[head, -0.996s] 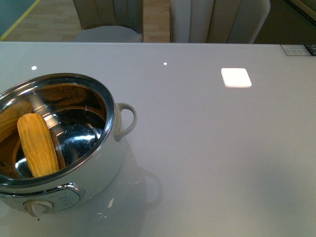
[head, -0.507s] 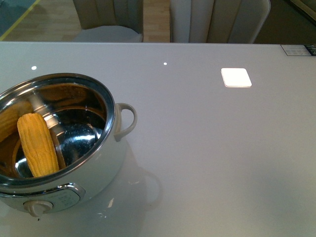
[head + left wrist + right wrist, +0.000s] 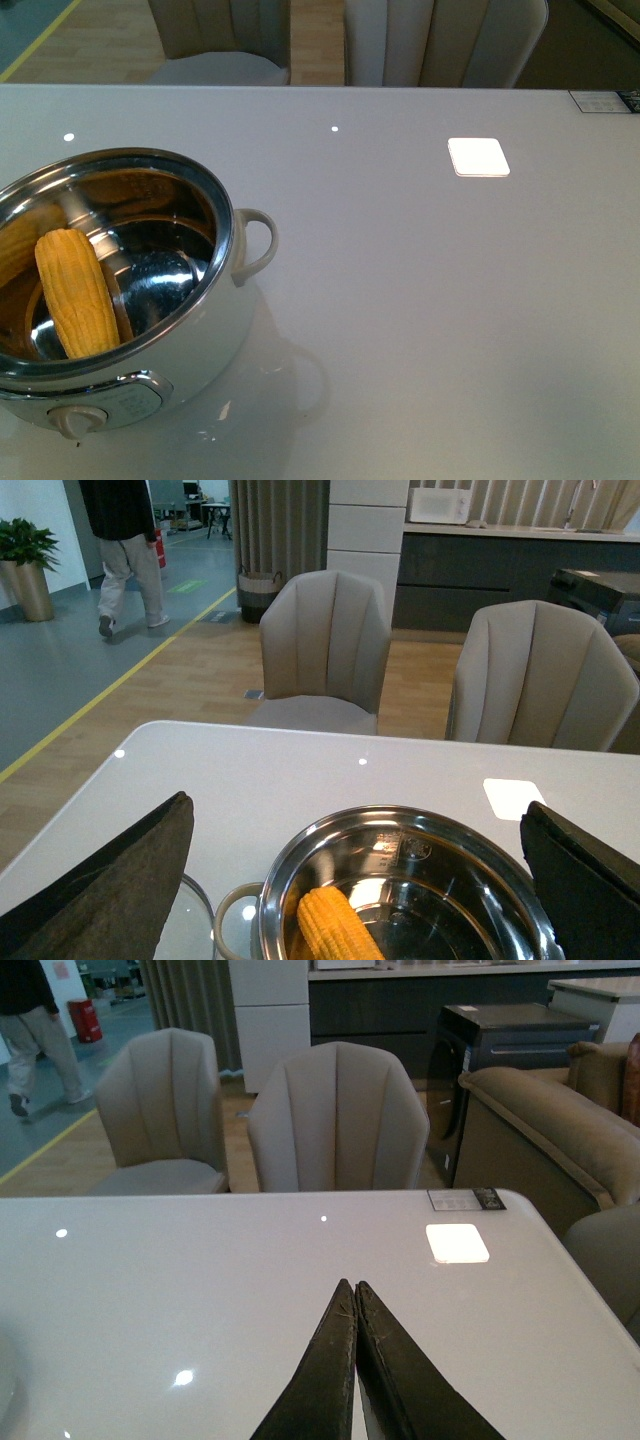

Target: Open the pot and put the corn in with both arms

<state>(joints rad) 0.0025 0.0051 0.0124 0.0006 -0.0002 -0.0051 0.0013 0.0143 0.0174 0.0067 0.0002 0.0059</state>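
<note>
While the pot (image 3: 120,300) is sitting open on the white table (image 3: 430,300), the corn (image 3: 77,292) is lying inside its steel bowl, leaning against the inner wall with its tapered tip up near the rim. No lid is covering the pot, and its loop handle (image 3: 255,243) and beige knob (image 3: 77,420) are showing on the outside. Neither arm is appearing in the front view.

Seen from the left wrist, the left jaws (image 3: 355,880) are standing wide open, gripping nothing, with one dark finger (image 3: 110,880) on each side of the picture. The pot (image 3: 400,880) is sitting between and just beyond those fingers, and the corn (image 3: 335,927) is resting in the bowl on the side nearer that finger. A curved glass edge (image 3: 195,925), possibly the lid, is peeking out beside the same finger, close to the pot's handle (image 3: 235,925).

Seen from the right wrist, the right jaws (image 3: 355,1295) are pressed together with their tips touching, holding nothing, and are hovering over bare table (image 3: 200,1290). A pale curved edge at the corner of that view, well to the side of these jaws, may be the pot, though that cannot be told for sure. A bright square reflection (image 3: 457,1243) is lying on the table beyond the tips, and two grey chairs (image 3: 337,1120) are standing past the far table edge.
</note>
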